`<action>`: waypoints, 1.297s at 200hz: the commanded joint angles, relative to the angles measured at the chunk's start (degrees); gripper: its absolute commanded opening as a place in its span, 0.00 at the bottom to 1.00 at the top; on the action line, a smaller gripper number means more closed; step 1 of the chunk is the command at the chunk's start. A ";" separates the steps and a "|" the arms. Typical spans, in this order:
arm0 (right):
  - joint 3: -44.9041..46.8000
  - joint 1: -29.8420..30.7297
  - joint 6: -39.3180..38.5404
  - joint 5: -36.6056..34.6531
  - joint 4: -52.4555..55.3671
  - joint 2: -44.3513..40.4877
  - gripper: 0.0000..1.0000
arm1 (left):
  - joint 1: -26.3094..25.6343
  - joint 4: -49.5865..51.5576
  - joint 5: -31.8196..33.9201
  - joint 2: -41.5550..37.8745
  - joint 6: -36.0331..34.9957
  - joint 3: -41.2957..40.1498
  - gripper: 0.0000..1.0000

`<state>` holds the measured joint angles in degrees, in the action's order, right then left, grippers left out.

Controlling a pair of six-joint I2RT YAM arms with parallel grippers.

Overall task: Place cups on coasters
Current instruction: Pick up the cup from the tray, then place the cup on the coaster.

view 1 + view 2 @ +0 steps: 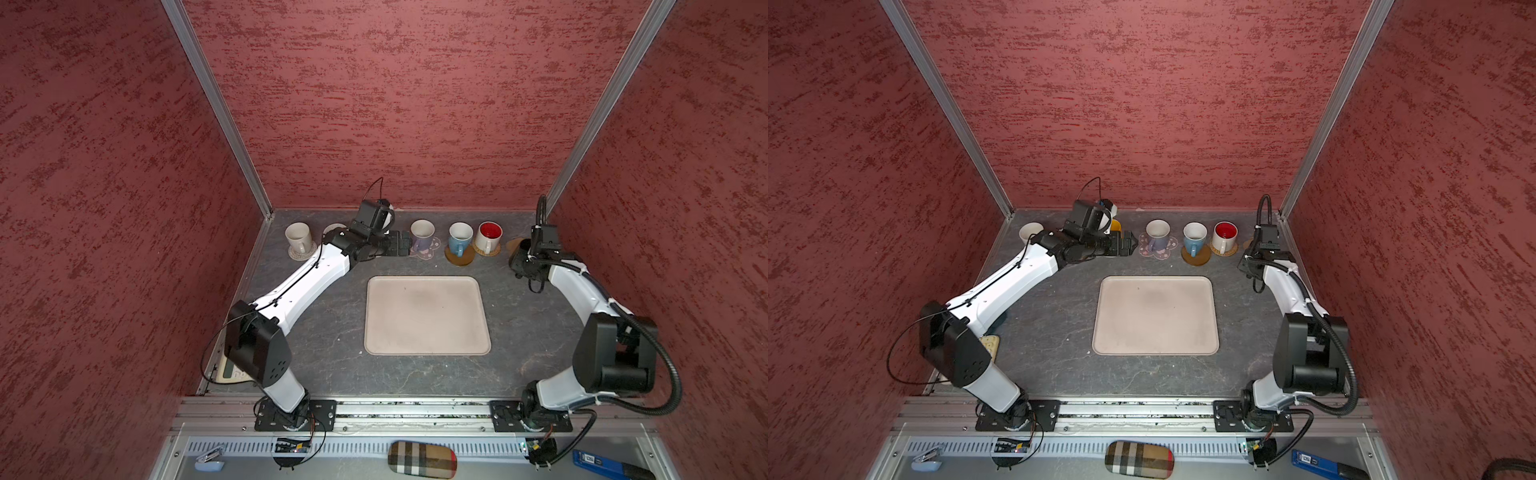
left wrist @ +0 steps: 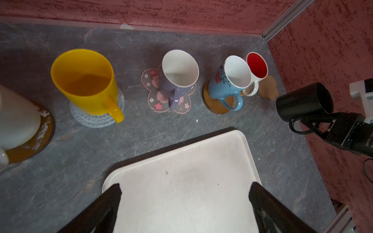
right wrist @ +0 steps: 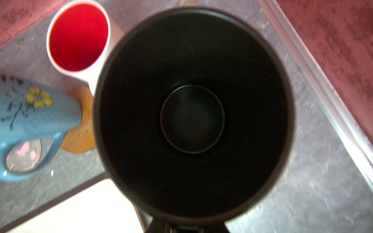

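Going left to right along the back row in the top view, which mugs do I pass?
white mug → another white mug → yellow mug → lavender mug → light blue mug → red-inside mug

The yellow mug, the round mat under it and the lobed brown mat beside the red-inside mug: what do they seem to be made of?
Yellow mug: likely glazed ceramic, perhaps plastic; smooth, even colour with a soft sheen.
Round mat: probably clear plastic or silicone, with some sheen; ribbed concentric rings show.
Lobed mat: probably cork, matte; tan, slightly grainy, no shine.
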<state>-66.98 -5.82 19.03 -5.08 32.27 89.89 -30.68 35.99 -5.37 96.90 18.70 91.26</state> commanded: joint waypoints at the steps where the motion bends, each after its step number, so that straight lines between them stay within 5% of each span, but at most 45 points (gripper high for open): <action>1: -5.55 -0.66 -2.71 -3.59 -5.98 1.81 0.00 | 0.77 -0.92 -2.01 3.64 -1.44 5.54 0.99; 102: -15.13 -4.93 -4.66 -3.58 -11.55 15.74 0.00 | 4.12 -1.51 -4.24 14.43 -2.09 16.87 0.99; 259: -19.82 -4.92 -5.14 -1.69 -11.66 23.73 0.00 | 6.15 -1.39 -4.94 17.07 -1.85 19.19 1.00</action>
<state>-84.49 -10.61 14.55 -6.68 24.82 113.82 -25.06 34.87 -9.23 113.91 17.50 109.54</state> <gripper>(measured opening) 0.184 0.995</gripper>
